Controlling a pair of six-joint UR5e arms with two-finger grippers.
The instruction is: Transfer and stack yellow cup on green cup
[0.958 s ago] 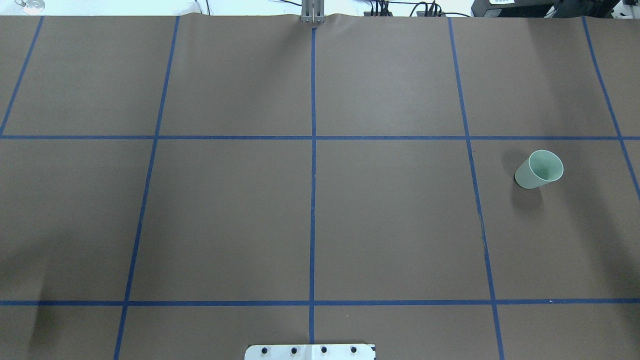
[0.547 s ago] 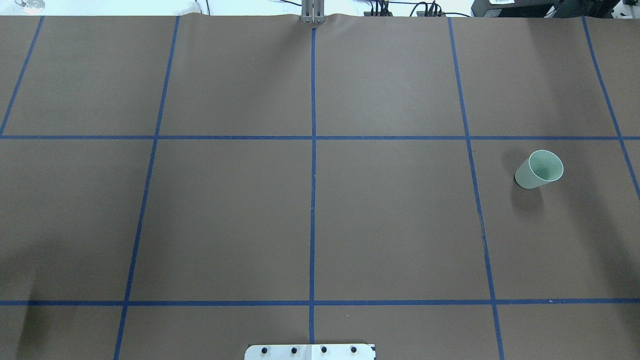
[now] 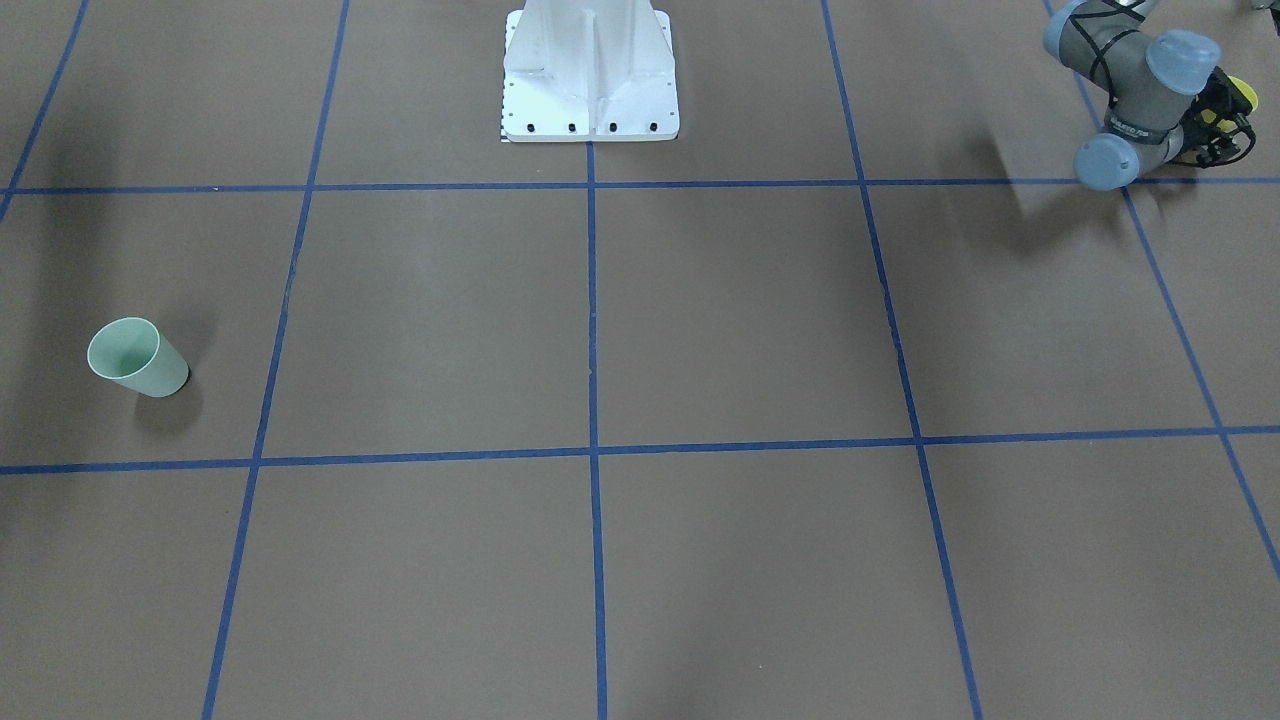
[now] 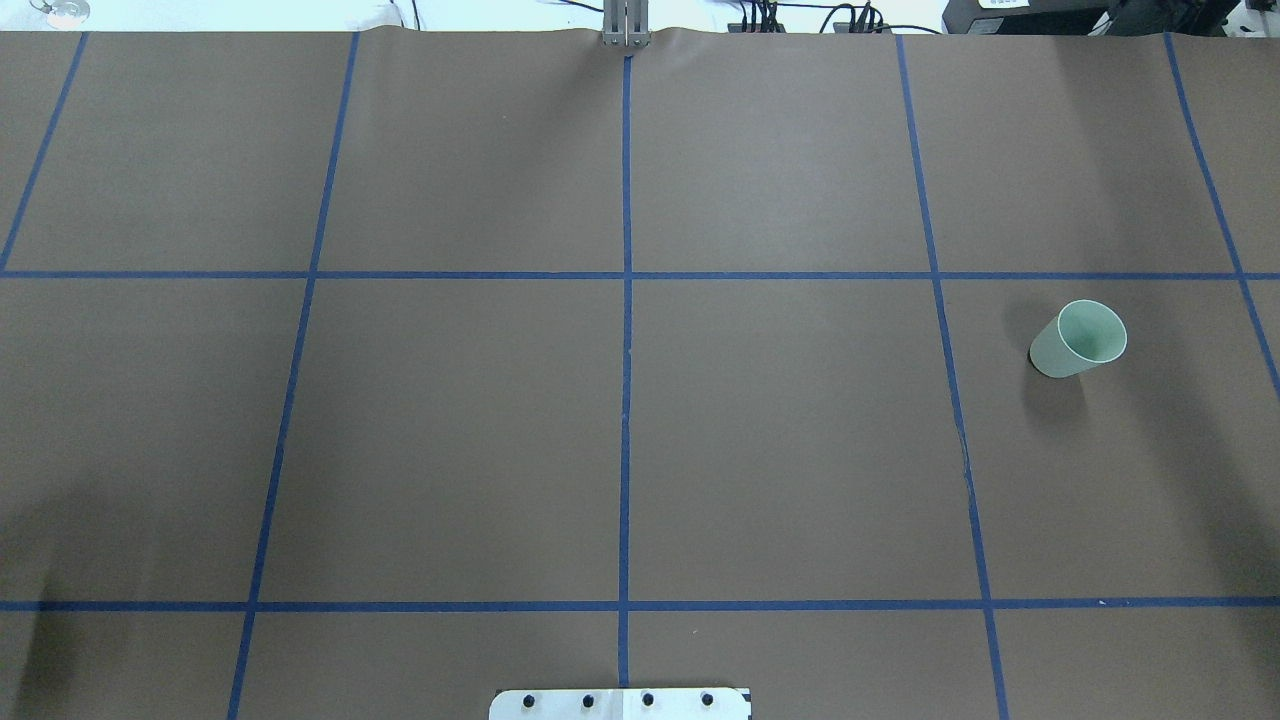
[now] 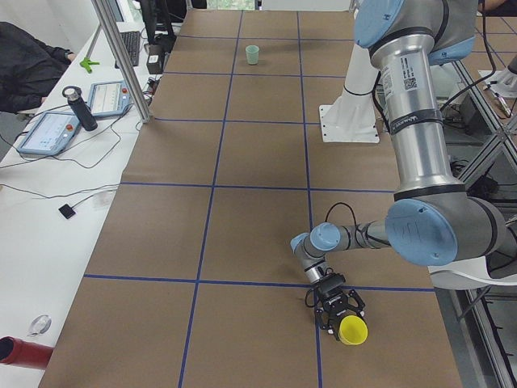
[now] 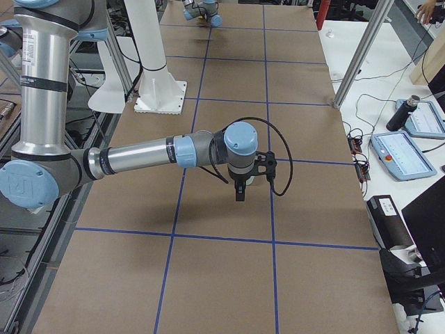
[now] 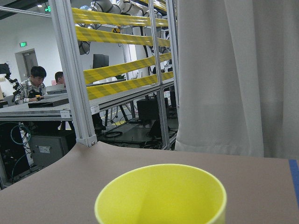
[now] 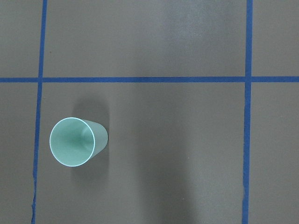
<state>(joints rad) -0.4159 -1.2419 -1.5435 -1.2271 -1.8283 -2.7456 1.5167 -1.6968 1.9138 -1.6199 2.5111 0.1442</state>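
Observation:
The yellow cup is on the table near its left end by my left gripper, which is open. The cup's rim fills the bottom of the left wrist view. From the front only a bit of yellow shows behind that gripper. The green cup stands upright and alone on the right side, also seen from the front and straight down in the right wrist view. My right gripper points down, well above the table; it is open.
The brown table cover carries a grid of blue tape lines. The white robot base plate sits at the near middle edge. Beyond the far edge stand a metal post, two tablets and a bottle.
The arm shadow at the overhead view's lower left has drawn back toward the left edge. The green cup has not moved.

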